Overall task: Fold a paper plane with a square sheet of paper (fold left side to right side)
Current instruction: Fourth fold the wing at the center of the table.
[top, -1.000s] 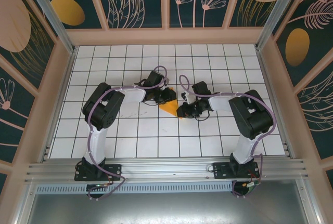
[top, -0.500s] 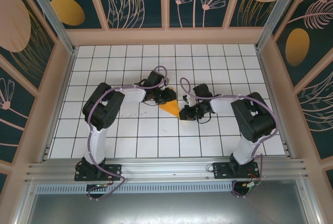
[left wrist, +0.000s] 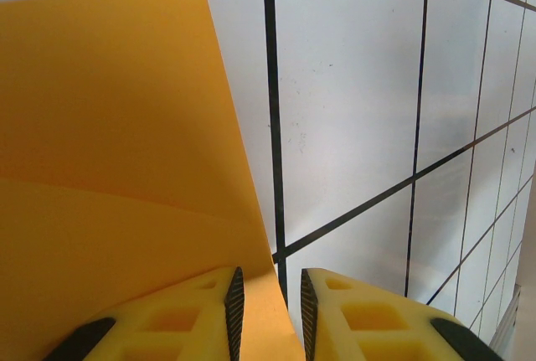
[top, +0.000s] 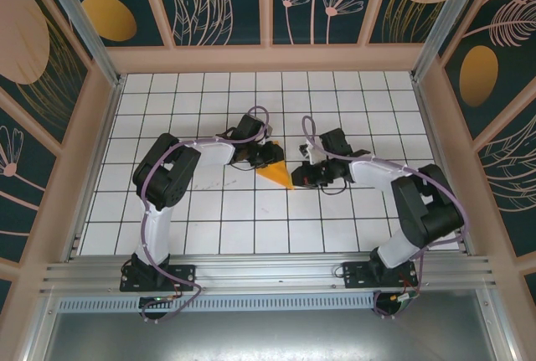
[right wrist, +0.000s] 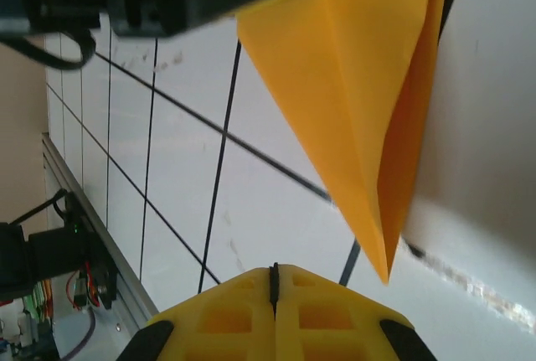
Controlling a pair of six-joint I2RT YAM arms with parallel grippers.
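The paper plane [top: 275,174] is thin, matte orange paper creased into a long, sharp wedge, lying mid-bench [top: 251,227] on glossy white tiles. Its long axis runs diagonally, tip toward the near right. The yellow left fingers [left wrist: 172,323] stand slightly apart over its wide end. The right fingers [right wrist: 234,315], pressed together and empty, sit just off the tip.

Bright, even light throughout. The paper [right wrist: 352,85] casts a soft grey shadow on the tiles [right wrist: 469,168]; its orange looks saturated, creases crisp.
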